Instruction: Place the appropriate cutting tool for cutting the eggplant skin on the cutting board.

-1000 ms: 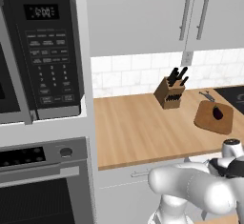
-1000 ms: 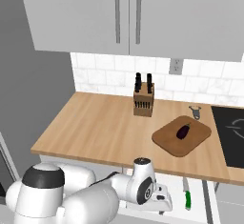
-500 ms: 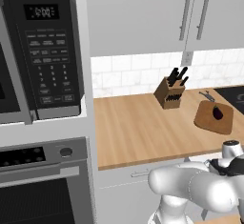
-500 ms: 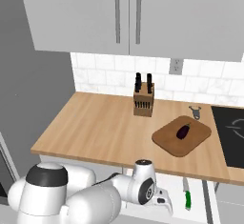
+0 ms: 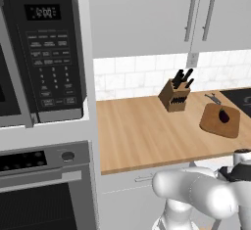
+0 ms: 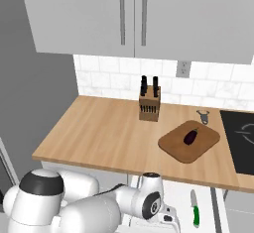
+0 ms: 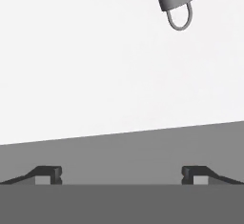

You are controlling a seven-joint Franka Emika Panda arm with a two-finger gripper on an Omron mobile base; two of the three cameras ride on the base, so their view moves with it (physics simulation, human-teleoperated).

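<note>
The brown cutting board [image 6: 176, 145] [image 5: 213, 125] lies on the wooden counter, right of the knife block. The small dark eggplant [image 6: 190, 137] [image 5: 224, 116] rests on the board. My arm reaches down in front of the counter into an open white drawer [image 6: 181, 197]. In the hand view my gripper [image 7: 121, 174] is open at the drawer's grey front wall, with nothing between its fingertips [image 7: 47, 173]. A grey handle ending in a wire loop [image 7: 176, 1] lies ahead at the upper right. A green-handled tool [image 6: 194, 211] lies in the drawer, right of my wrist.
The knife block [image 6: 149, 105] [image 5: 174, 96] stands near the tiled back wall. A small grey metal utensil [image 6: 202, 116] [image 5: 212, 97] lies behind the board. A black cooktop [image 6: 240, 143] adjoins the counter on the right. A microwave [image 5: 41, 53] and an oven [image 5: 44, 190] stand at the left.
My wrist has dipped very slightly by the drawer. The things on the counter have not moved.
</note>
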